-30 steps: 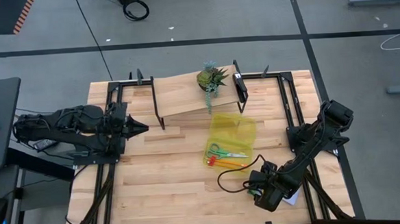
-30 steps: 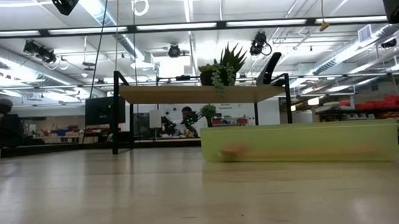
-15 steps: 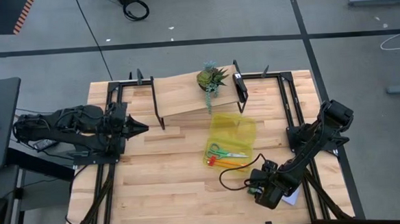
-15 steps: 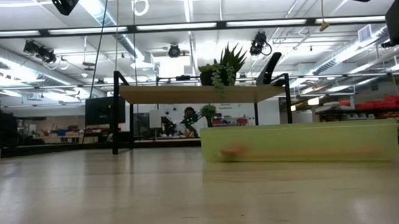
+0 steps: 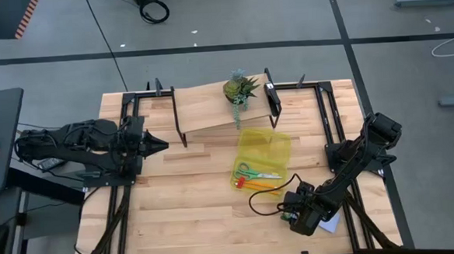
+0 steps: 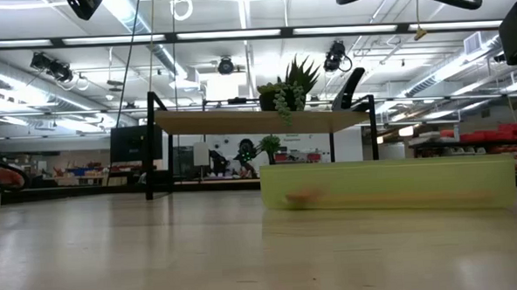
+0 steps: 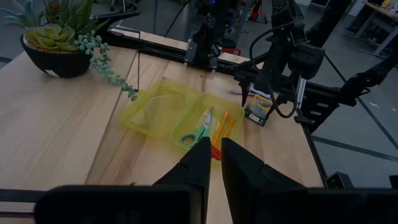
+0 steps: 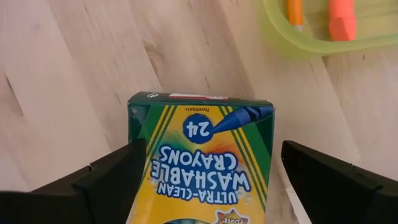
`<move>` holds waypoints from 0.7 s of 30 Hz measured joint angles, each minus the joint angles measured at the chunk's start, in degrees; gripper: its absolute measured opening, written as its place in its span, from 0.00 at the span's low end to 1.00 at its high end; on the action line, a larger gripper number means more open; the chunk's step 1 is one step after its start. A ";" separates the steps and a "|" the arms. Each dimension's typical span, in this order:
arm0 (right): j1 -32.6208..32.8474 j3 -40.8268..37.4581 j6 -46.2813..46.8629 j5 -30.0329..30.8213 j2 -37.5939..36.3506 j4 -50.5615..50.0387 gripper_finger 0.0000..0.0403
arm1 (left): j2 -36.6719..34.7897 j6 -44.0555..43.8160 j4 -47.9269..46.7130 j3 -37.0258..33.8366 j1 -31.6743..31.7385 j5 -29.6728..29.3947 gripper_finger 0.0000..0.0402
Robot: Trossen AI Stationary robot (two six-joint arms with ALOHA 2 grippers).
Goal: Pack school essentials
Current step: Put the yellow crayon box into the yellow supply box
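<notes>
The yellow-green crayon box (image 8: 199, 158) stands on the table near the right edge, also seen in the left wrist view as the crayon box (image 7: 256, 112). My right gripper (image 5: 292, 211) is open and low over it, one finger (image 8: 93, 180) on each side of the box. Green-handled scissors (image 5: 254, 172) and two orange pencils (image 5: 257, 186) lie in the near half of the open translucent yellow pouch (image 5: 265, 148). A thin pink pen (image 7: 238, 92) lies on the table beyond the box. My left gripper (image 5: 162, 146) is shut and waits at the table's left. My right gripper straddles the crayon box's upper part (image 8: 140, 124) from above, slanting toward the table's left. A gap shows at one finger; the other finger's edge meets the box's outline, and I cannot tell whether it touches. The box rests on the table.
A potted spiky plant (image 5: 240, 89) stands on a raised wooden shelf (image 5: 206, 108) at the far edge. A pale notepad (image 5: 331, 224) lies partly under the right arm. Black frame rails (image 5: 332, 118) run along both sides. Bare wood lies between the two arms.
My right arm has come down a little over the crayon box, and its cable has swung into the top of the low view. The box, the pouch and my left arm have stayed put.
</notes>
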 joint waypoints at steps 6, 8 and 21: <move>0.00 -0.07 -0.28 -1.32 0.06 -0.36 0.92 | 0.00 0.23 -0.01 0.01 0.00 -0.01 0.10; 0.00 0.02 -0.47 -1.74 0.06 -0.56 0.91 | 0.00 0.26 0.00 0.02 0.00 -0.01 0.10; -0.26 2.08 -3.51 -3.45 -1.44 -4.40 0.87 | 0.00 1.11 0.00 0.00 0.00 -0.02 0.10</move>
